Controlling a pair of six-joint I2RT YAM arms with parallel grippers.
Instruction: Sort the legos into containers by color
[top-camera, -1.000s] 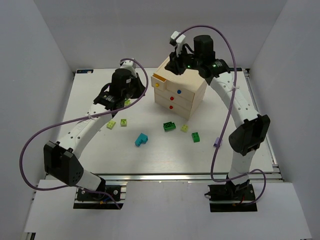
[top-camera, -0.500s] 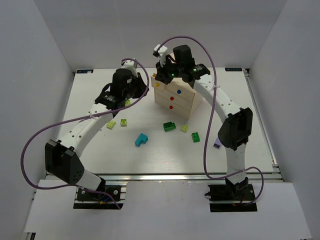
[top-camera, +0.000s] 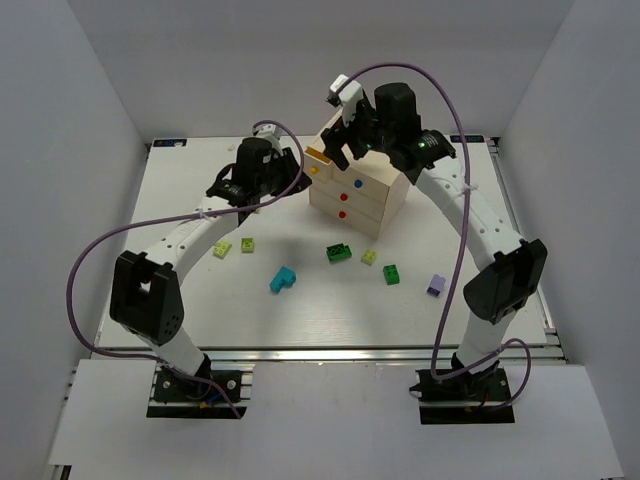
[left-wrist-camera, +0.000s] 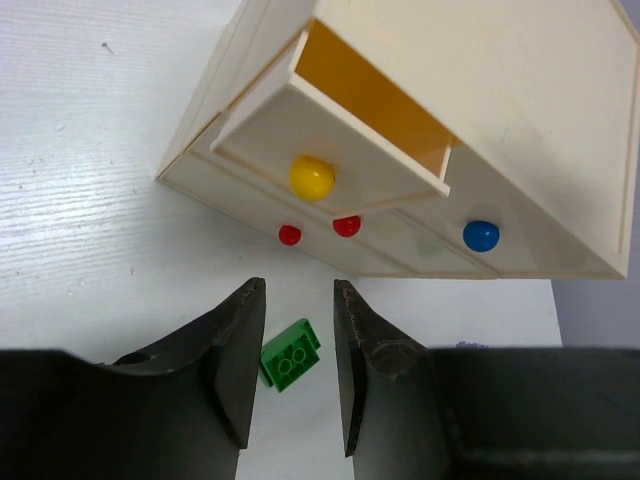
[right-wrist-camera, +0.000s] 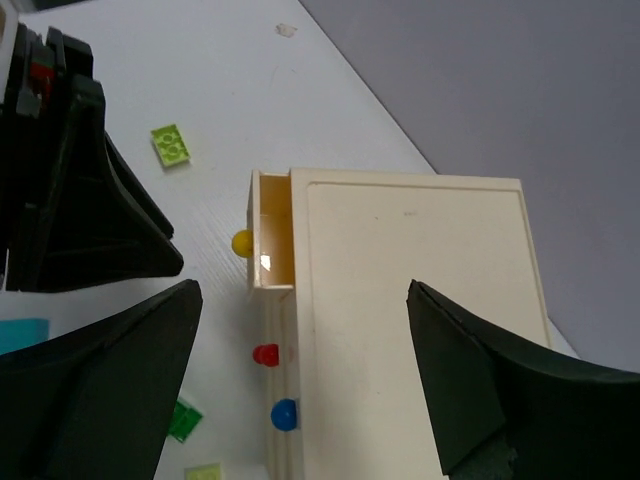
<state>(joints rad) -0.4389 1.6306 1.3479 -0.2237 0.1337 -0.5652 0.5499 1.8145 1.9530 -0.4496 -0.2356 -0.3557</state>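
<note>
Two moves in the last half second. The right gripper (right-wrist-camera: 302, 290) has opened and still hangs over the top of the chest (top-camera: 360, 195). Its claw is released wide and holds nothing. The left gripper (left-wrist-camera: 298, 290) has edged closer to the chest's left side, fingers partly apart and empty.

The top drawer (left-wrist-camera: 330, 140), with the yellow knob (left-wrist-camera: 311, 177), stands pulled out. Its inside is orange-yellow, and I can't see any contents.

The legos lie loose on the table (top-camera: 200, 300) in front of the chest:
- a lime-yellow brick (top-camera: 247, 244)
- a dark green brick (top-camera: 339, 252)
- a cyan brick (top-camera: 283, 279)
- a lavender brick (top-camera: 436, 285), off to the right
</note>
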